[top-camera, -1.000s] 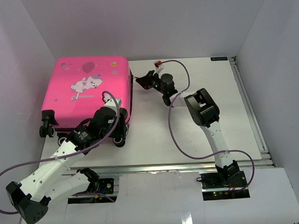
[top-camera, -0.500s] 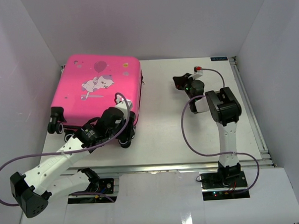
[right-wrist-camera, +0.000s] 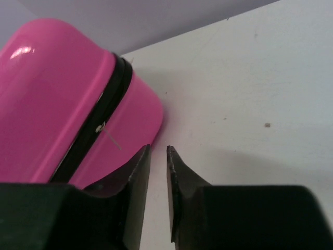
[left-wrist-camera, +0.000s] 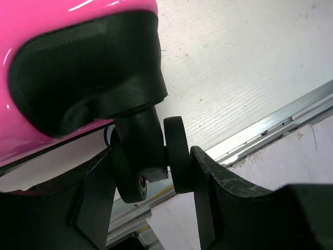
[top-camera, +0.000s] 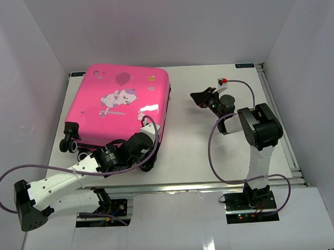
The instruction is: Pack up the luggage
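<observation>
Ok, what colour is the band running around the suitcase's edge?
Black; the zipper trim splits the pink luggage shell, clearest in the right wrist view.

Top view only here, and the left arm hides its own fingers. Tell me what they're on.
Observer: In the left wrist view, the left gripper is clamped on a black wheel of the suitcase, one finger on each side.
Operator: Now give me the right jaws.
Observer: In the right wrist view, the right gripper is barely open, with nothing between its fingers.
</observation>
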Motion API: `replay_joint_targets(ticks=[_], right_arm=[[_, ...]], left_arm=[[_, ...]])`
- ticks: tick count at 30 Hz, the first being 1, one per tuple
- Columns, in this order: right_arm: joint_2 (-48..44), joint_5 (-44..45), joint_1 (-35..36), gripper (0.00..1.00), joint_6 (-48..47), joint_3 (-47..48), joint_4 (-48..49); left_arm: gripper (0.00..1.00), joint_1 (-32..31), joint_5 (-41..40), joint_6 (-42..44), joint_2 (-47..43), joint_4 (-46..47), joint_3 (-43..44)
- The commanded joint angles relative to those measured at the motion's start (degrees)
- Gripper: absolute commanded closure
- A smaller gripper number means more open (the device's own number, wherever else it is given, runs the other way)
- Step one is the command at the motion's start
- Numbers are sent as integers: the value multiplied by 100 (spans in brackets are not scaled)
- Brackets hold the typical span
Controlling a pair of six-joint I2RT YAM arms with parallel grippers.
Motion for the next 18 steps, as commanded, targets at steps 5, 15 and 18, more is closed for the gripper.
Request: replay_joint_targets(ticks=[5, 15, 18], right_arm=[[-714, -581, 112, 63, -134, -302, -1222], [-1342, -869, 141, 53, -697, -593, -2637], [-1401, -873, 166, 57, -727, -626, -3079]], left_arm=[[18, 195, -697, -370, 114, -356, 1314], [13, 1654, -707, -160, 2212, -614, 3651], [36, 2909, -551, -202, 2275, -607, 4187]])
